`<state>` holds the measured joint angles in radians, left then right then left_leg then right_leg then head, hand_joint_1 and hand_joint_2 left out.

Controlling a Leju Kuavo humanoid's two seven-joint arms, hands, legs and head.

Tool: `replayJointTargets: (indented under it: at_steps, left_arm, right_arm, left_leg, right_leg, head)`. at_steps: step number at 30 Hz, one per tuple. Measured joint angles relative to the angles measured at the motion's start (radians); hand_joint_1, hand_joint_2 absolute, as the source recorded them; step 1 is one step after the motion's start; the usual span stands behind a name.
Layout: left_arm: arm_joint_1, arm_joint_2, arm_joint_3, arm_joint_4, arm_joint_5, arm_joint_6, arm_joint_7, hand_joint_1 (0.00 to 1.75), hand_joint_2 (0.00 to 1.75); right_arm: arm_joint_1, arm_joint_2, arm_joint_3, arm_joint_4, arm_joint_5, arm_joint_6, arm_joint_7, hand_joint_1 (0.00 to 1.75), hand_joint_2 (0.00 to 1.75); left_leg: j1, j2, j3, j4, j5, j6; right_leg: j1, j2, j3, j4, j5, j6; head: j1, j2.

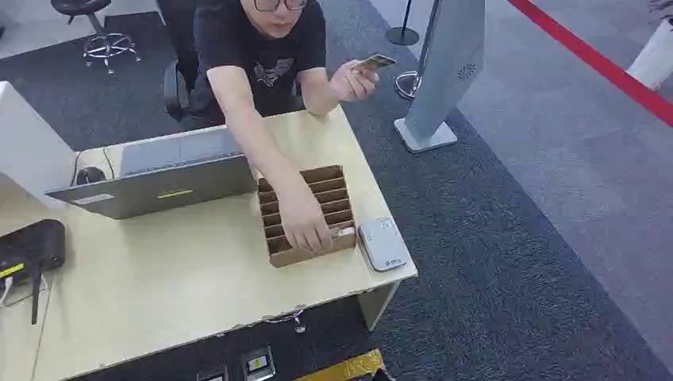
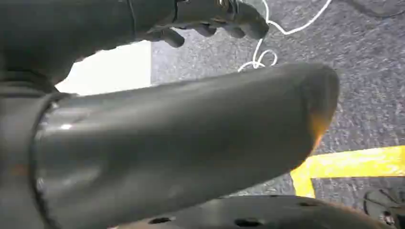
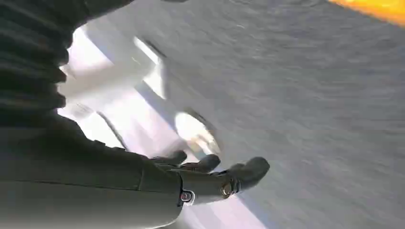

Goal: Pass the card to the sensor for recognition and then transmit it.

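Here, in the head view, a person in a black T-shirt (image 1: 262,44) leans over the pale wooden desk (image 1: 174,278) from its far side. One of the person's hands (image 1: 355,81) holds the card (image 1: 374,61) up in the air, beyond the desk's far right corner and well above the desktop. The person's other hand (image 1: 305,225) reaches down into the slotted cardboard card box (image 1: 305,214), its fingers resting in the near compartments. Just beside the box on its right lies the grey card reader (image 1: 382,244) — flat on the desk, near the front right corner. To the left of the box stands an open silver laptop (image 1: 159,186), and a black device (image 1: 32,246) sits at the desk's left edge. A grey upright kiosk stand (image 1: 444,71) rises from the carpet beyond the desk, with a red barrier belt (image 1: 595,63) running past it.

The left hand (image 2: 210,19) hangs over grey carpet, fingers loosely curled and holding nothing. The right hand (image 3: 210,176) also carries nothing — its fingers extend apart, above the blurred floor.
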<state>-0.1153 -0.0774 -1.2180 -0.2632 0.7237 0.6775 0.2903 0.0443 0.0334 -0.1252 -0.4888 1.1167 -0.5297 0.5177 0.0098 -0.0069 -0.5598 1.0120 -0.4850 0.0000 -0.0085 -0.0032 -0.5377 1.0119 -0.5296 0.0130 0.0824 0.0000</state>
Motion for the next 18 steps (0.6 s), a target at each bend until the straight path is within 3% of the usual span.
replayJointTargets:
  at_steps: [2, 4, 5, 8, 18]
  left_arm:
    - [0.001, 0.003, 0.0, 0.0, 0.01, -0.002, -0.001, 0.0, 0.0]
    - [0.004, 0.005, 0.0, 0.001, 0.02, -0.001, -0.001, 0.0, 0.0]
    - [0.005, 0.006, 0.0, 0.001, 0.026, 0.001, -0.001, 0.0, 0.0]
    - [0.001, 0.006, 0.0, 0.001, 0.053, 0.01, -0.004, 0.0, 0.0]
    - [0.001, 0.004, 0.002, 0.001, 0.074, 0.018, -0.018, 0.0, 0.0]
  right_arm:
    - [0.044, -0.086, -0.007, -0.078, -0.131, 0.011, 0.089, 0.0, 1.75]
    - [0.084, -0.149, 0.0, -0.16, -0.216, -0.039, 0.165, 0.0, 1.75]
    - [0.088, -0.162, 0.008, -0.181, -0.219, -0.077, 0.173, 0.0, 1.75]
    - [0.056, -0.178, 0.029, -0.185, -0.187, -0.155, 0.177, 0.0, 1.75]
    - [0.009, -0.198, 0.048, -0.185, -0.111, -0.164, 0.18, 0.0, 1.75]
  left_leg:
    - [-0.001, -0.003, 0.0, 0.0, -0.001, 0.002]
    - [-0.001, -0.001, -0.002, 0.0, -0.001, 0.002]
    - [-0.001, 0.004, -0.002, 0.0, -0.002, 0.002]
    - [-0.001, 0.009, 0.002, 0.0, -0.003, 0.003]
    - [0.0, 0.006, 0.002, 0.0, -0.002, 0.002]
  right_leg:
    - [0.0, -0.003, 0.002, 0.0, 0.0, 0.0]
    - [-0.001, -0.001, 0.001, 0.0, 0.001, 0.001]
    - [-0.001, 0.004, 0.0, 0.0, 0.002, 0.001]
    - [-0.001, 0.009, 0.0, 0.0, 0.002, 0.001]
    - [0.001, 0.005, 0.001, 0.0, 0.002, 0.001]
  head:
    - [0.007, 0.0]
    - [0.009, 0.0]
    - [0.009, 0.0]
    - [0.007, 0.0]
    - [0.008, 0.0]
